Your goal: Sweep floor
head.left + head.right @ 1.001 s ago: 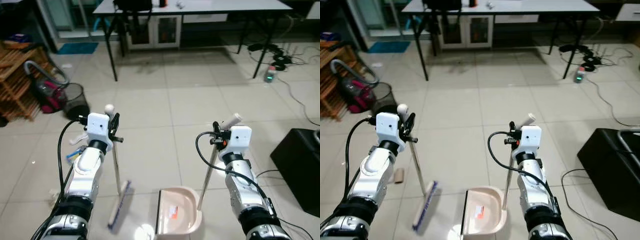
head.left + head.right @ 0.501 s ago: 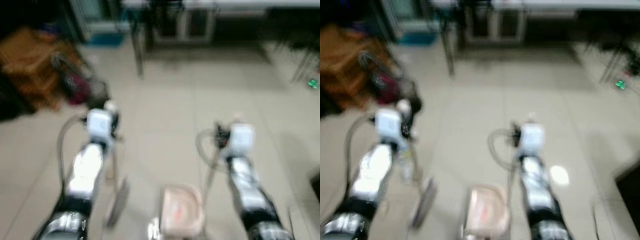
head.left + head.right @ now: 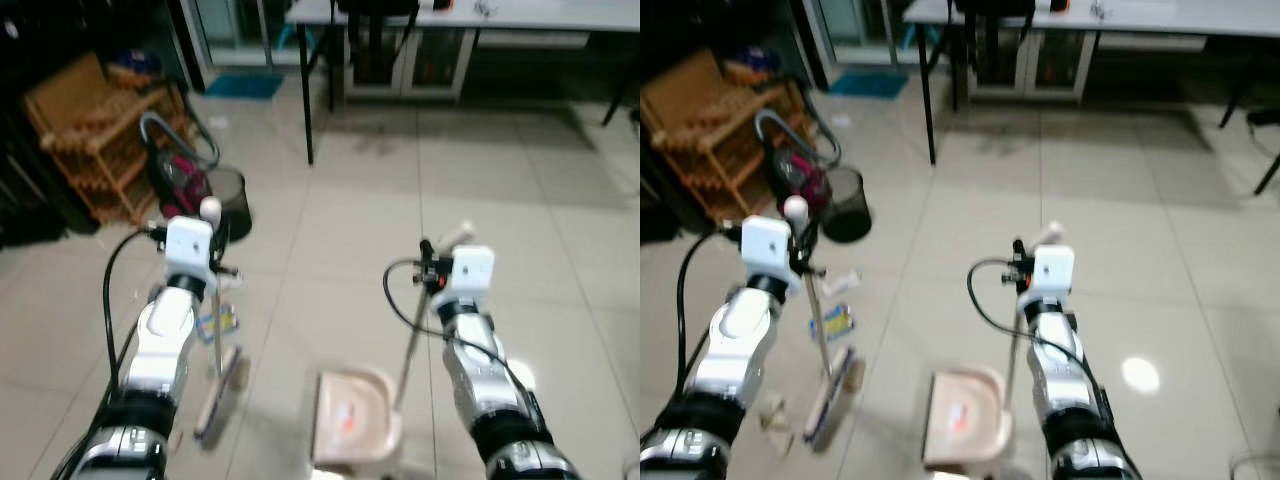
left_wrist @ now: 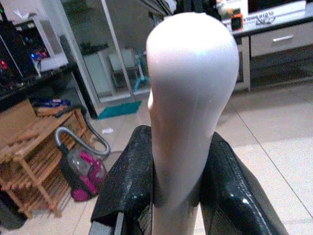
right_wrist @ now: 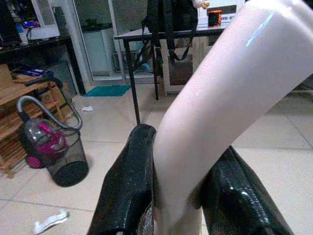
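Sweeping looks barely begun: the left gripper (image 4: 168, 196) is clamped on the broom (image 3: 820, 345) handle, brush head resting on the floor at near left, while the right gripper (image 5: 178, 196) is clamped on the dustpan (image 3: 352, 425) handle, the pan sitting between the arms with what may be a scrap inside. Litter (image 3: 832, 322) and a paper scrap (image 3: 837, 284) lie unswept beside the broom. Pale glossy tile floor (image 3: 500, 230); a vacuum cleaner (image 3: 180, 170), black bin (image 3: 228, 190) and wooden rack (image 3: 90, 130) stand far left, a table (image 3: 480, 15) beyond.
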### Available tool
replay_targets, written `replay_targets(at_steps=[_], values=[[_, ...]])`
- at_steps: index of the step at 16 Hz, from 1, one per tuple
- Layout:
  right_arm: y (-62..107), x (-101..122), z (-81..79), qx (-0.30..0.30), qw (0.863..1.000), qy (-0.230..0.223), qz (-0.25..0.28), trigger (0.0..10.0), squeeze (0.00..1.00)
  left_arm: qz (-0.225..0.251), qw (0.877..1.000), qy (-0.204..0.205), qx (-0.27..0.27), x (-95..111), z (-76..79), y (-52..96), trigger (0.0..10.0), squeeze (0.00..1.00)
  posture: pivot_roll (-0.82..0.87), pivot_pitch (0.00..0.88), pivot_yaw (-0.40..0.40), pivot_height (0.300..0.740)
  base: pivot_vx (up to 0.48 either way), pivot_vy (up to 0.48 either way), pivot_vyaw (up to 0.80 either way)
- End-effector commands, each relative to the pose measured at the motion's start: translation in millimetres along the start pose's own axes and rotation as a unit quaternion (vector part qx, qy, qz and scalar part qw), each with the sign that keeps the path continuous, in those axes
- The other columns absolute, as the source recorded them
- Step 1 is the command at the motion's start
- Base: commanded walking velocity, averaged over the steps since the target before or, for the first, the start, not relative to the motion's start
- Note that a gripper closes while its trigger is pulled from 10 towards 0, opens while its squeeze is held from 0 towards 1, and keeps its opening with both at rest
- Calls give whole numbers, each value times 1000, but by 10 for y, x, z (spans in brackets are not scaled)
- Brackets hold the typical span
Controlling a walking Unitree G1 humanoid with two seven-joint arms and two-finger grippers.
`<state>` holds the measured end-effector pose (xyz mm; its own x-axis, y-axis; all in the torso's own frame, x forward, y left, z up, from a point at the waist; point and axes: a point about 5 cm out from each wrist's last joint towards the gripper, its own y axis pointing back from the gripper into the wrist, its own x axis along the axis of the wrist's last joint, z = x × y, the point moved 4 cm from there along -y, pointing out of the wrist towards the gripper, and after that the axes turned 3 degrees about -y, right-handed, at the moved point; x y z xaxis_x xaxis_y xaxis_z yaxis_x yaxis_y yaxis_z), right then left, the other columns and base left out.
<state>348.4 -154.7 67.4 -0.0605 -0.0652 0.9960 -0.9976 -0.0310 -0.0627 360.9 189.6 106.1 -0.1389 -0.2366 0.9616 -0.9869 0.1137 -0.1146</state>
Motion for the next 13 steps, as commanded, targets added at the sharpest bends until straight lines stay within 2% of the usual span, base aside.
replay_targets(at_steps=[1,7,9,13], values=[[-44,96,73,-19,1000,-6,19,10000,0,44,999,-10,-3,213,11,-73,10000,0,-70,0,62,740,472,0,0],[-48,71,36,-15,1000,-5,12,10000,0,43,999,-20,1,214,-24,-61,10000,0,-58,0,60,740,474,0,0],[-59,76,-51,7,1000,6,12,10000,0,43,999,-23,3,206,-51,-37,10000,0,-50,0,57,740,472,0,800],[-46,58,-78,5,1000,-4,12,10000,0,40,999,-27,5,185,-81,-1,10000,0,-46,0,61,740,472,0,800]])
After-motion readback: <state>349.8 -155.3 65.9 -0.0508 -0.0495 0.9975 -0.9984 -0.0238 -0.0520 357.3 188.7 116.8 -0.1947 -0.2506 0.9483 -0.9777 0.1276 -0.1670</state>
